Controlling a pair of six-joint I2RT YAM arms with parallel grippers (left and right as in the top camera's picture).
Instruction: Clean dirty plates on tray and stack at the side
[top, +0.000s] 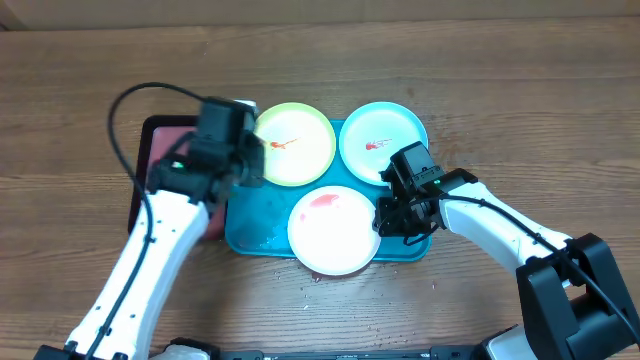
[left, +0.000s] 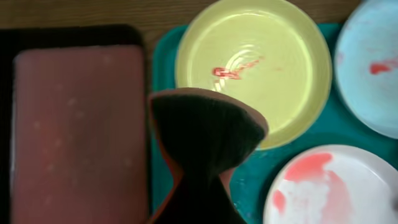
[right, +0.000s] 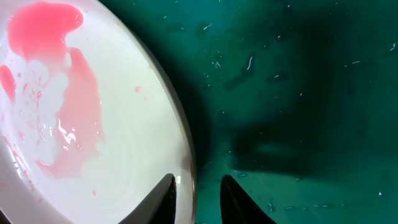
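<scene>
Three plates lie on the turquoise tray: a lime-green plate at the back left, a cyan plate at the back right, and a white plate in front. All carry red smears. My left gripper is shut on a dark sponge with a reddish face, held above the tray's left edge beside the green plate. My right gripper is open and straddles the white plate's right rim: one finger is over the plate, the other over the wet tray.
A smaller black-rimmed reddish tray sits left of the turquoise one, partly under my left arm. Bare wooden table surrounds both trays. A few red specks mark the wood just in front of the turquoise tray.
</scene>
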